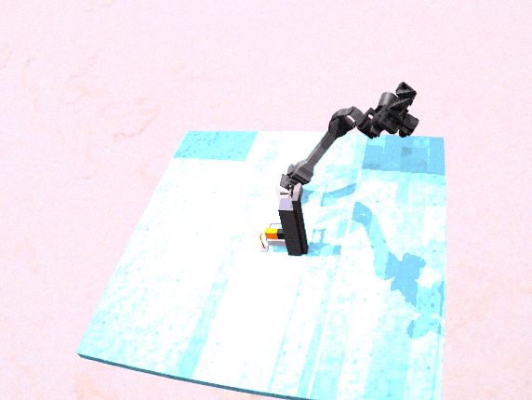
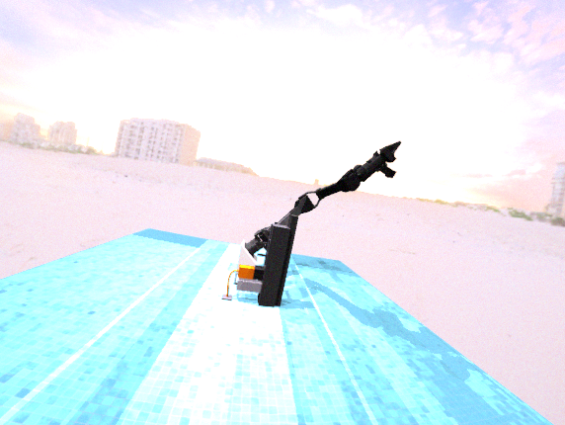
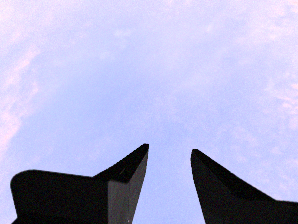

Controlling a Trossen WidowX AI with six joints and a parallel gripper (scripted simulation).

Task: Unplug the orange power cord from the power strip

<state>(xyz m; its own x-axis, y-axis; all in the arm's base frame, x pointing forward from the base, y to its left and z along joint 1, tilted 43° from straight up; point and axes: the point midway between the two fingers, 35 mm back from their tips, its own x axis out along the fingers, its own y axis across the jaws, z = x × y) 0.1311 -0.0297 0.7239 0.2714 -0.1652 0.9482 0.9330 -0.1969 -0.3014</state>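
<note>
The orange plug (image 1: 272,233) (image 2: 246,272) sits on top of the grey power strip (image 1: 276,243) (image 2: 249,285), at its left end; whether its prongs are in a socket cannot be seen. Its thin orange cord (image 2: 228,284) arches down on the left to a small pale piece (image 1: 263,248) (image 2: 226,297) on the table. The rest of the strip is hidden behind tall black blocks. My gripper (image 3: 169,151) is partly open, with only sky between its fingertips in the wrist view. It is raised high and far to the right of the plug, touching nothing.
Tall black blocks (image 1: 292,233) (image 2: 275,267) stand upright close against the strip's right side, in front of the arm's base. A black plug (image 1: 280,233) (image 2: 259,272) sits just right of the orange one. The table (image 1: 177,279) (image 2: 222,376) has blue and white tiles.
</note>
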